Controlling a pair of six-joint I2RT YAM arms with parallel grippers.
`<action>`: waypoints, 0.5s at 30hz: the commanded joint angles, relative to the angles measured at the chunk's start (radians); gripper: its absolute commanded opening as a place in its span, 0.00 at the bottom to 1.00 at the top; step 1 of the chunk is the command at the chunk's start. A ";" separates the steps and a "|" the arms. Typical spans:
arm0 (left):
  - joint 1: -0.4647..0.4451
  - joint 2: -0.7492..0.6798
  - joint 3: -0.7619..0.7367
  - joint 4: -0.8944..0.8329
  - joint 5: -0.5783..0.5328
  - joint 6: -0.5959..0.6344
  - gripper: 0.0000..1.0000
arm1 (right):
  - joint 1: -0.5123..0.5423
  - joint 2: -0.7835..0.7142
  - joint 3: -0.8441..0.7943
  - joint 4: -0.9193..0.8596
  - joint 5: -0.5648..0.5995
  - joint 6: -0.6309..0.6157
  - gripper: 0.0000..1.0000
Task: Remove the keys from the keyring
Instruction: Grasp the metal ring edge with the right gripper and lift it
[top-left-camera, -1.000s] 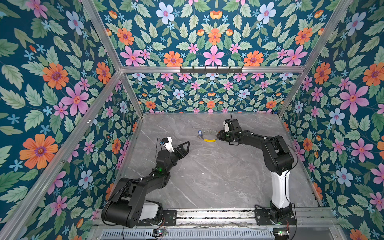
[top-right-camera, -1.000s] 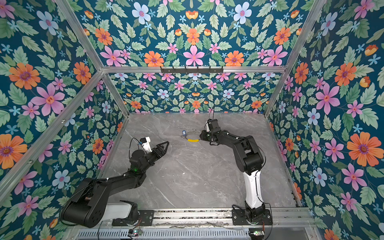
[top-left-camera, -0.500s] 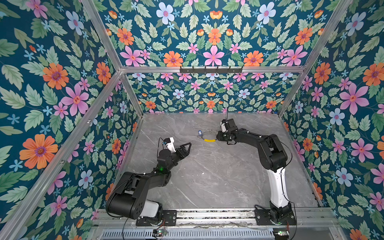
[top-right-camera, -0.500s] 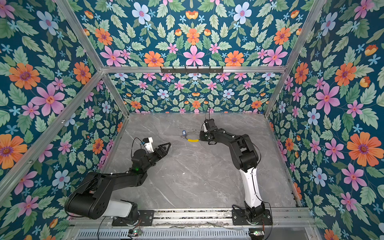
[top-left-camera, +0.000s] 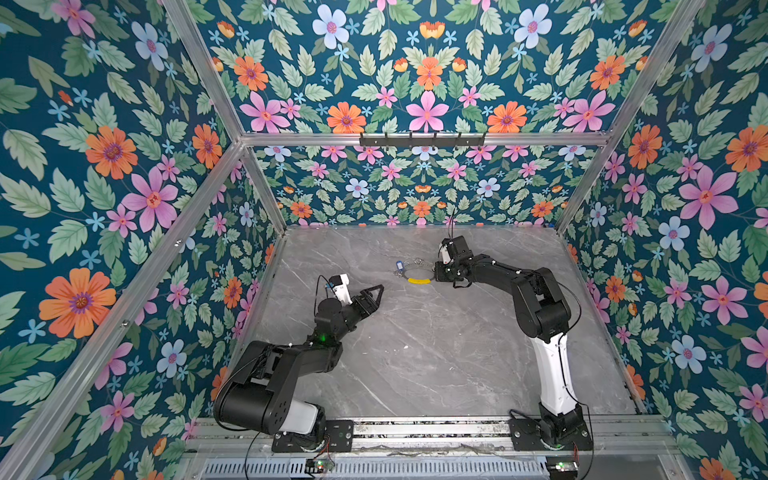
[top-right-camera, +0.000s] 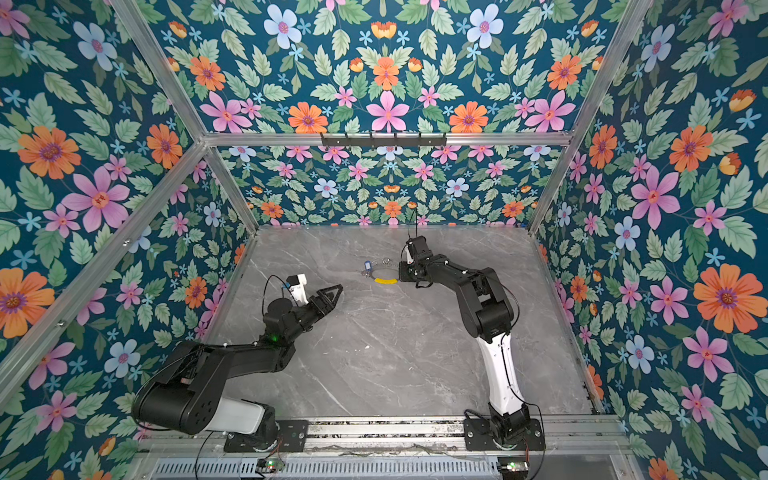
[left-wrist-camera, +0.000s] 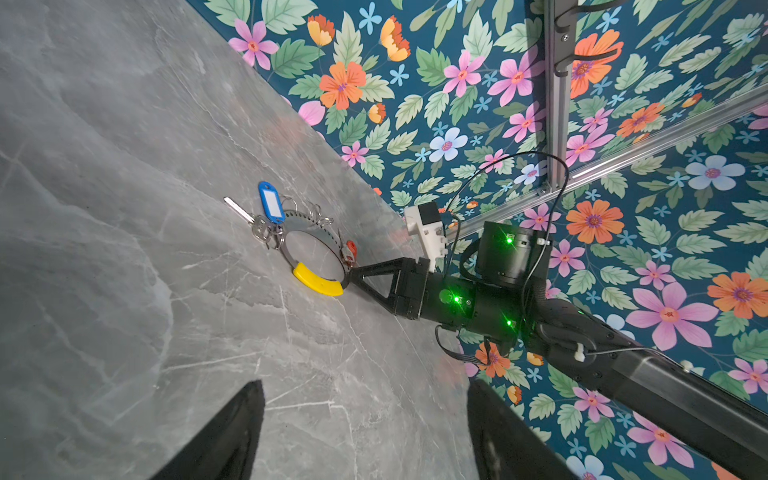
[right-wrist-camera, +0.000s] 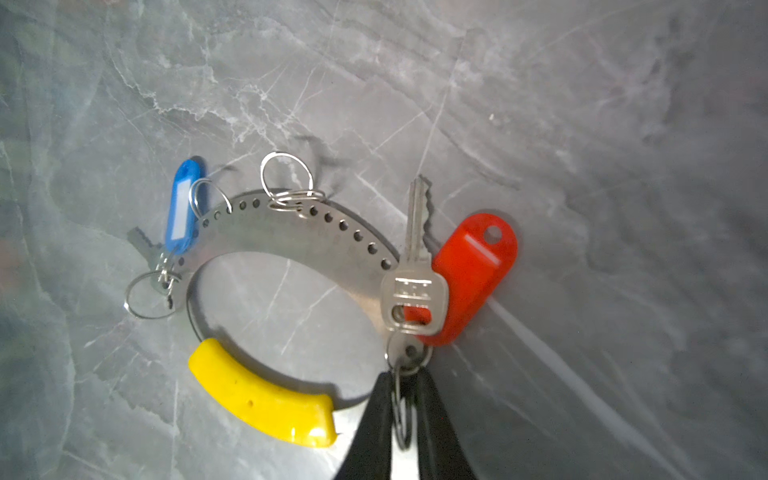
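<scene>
The keyring (right-wrist-camera: 291, 232) lies flat on the grey table, a silver holed arc with a yellow sleeve (right-wrist-camera: 262, 395); in both top views it sits at the back middle (top-left-camera: 417, 277) (top-right-camera: 385, 279). A silver key (right-wrist-camera: 415, 266) with a red tag (right-wrist-camera: 469, 274) hangs at one end. A second key (left-wrist-camera: 239, 210) with a blue tag (right-wrist-camera: 183, 208) is at the other end. My right gripper (right-wrist-camera: 401, 378) is shut on the small split ring (right-wrist-camera: 401, 411) of the red-tag key, next to the sleeve (left-wrist-camera: 318, 282). My left gripper (left-wrist-camera: 365, 390) stands open and empty, well short of the keyring (top-left-camera: 376, 291).
Loose split rings (right-wrist-camera: 286, 178) hang from the arc's holes. Flowered walls close the table in on three sides, and the back wall (top-left-camera: 415, 199) runs just behind the keyring. A black hook rail (top-left-camera: 422, 139) is mounted high on the back frame.
The right gripper's jaws have closed onto the red-tag key's split ring at the keyring. The left arm has barely shifted and stays open.
</scene>
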 joint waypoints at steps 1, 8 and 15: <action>0.000 -0.003 0.003 0.040 0.016 -0.009 0.79 | 0.002 -0.003 -0.001 0.002 -0.001 -0.012 0.07; 0.000 -0.010 0.003 0.046 0.029 -0.021 0.81 | 0.031 -0.081 -0.077 0.058 0.016 -0.067 0.00; -0.002 0.003 0.019 0.075 0.072 -0.052 0.82 | 0.049 -0.237 -0.203 0.101 -0.021 -0.067 0.00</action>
